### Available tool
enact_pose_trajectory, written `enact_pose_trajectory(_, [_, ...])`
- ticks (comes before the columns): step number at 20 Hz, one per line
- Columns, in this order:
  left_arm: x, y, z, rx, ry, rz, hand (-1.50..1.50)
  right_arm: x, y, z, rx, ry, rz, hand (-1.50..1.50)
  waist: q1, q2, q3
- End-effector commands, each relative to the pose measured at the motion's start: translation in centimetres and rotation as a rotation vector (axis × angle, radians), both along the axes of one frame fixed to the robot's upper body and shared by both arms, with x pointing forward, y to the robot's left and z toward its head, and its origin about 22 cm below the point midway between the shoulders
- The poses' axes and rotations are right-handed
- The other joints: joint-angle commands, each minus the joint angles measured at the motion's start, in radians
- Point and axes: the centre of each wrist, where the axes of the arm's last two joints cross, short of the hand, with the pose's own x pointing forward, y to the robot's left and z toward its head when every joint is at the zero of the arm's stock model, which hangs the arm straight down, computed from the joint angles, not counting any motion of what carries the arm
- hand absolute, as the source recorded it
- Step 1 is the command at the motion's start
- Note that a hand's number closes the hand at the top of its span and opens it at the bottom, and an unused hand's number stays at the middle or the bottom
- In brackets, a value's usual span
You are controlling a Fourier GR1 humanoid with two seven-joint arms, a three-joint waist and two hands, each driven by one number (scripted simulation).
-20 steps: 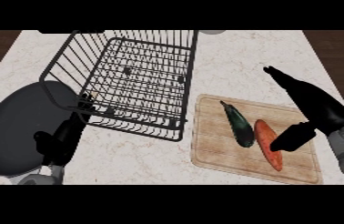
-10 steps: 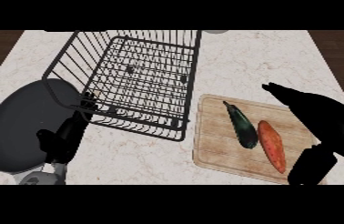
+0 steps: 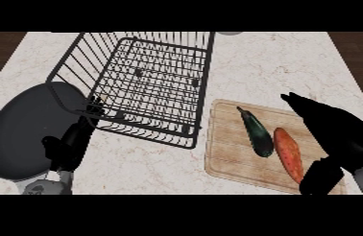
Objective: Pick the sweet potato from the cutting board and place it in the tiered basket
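Left of the cutting board (image 3: 234, 148), the left hand (image 3: 71, 144) rests with fingers up and relaxed at the near corner of the wire tiered basket (image 3: 152, 81), over a dark round plate (image 3: 28, 129). On the board itself a dark eggplant (image 3: 257, 133) lies touching the orange sweet potato (image 3: 288, 155). Just right of the board, the right hand (image 3: 333, 134) is spread, thumb low, holding nothing. With those two so close, a closing grasp could catch or nudge the eggplant instead.

Orange sweet potato (image 3: 288, 154) flat on cutting board (image 3: 228, 151); wire tiered basket (image 3: 152, 81) left.
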Motion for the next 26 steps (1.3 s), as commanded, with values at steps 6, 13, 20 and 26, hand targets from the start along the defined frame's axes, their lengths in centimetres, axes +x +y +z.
enact_pose_trajectory(6, [1.7, -2.3, 1.2, -0.035, -0.051, -0.12, 0.0, 0.6, -0.4, -4.6, -0.079, 0.107, -0.132, -1.5, -0.005, 0.003, 0.001])
enact_pose_trajectory(13, [1.0, -3.8, 1.1, -0.047, -0.052, -0.133, 0.0, -0.9, -0.8, -7.4, -0.081, 0.103, -0.164, -1.5, -0.009, 0.0, 0.002])
enact_pose_trajectory(20, [1.9, -2.7, 1.6, -0.044, -0.05, -0.106, 0.0, -1.3, -1.0, -10.6, -0.068, 0.137, -0.208, -1.5, -0.007, 0.001, 0.002])
enact_pose_trajectory(26, [0.7, -4.2, 0.6, -0.048, -0.058, -0.1, 0.0, -0.2, -3.8, -9.6, -0.062, 0.139, -0.212, -1.5, -0.005, 0.001, 0.002])
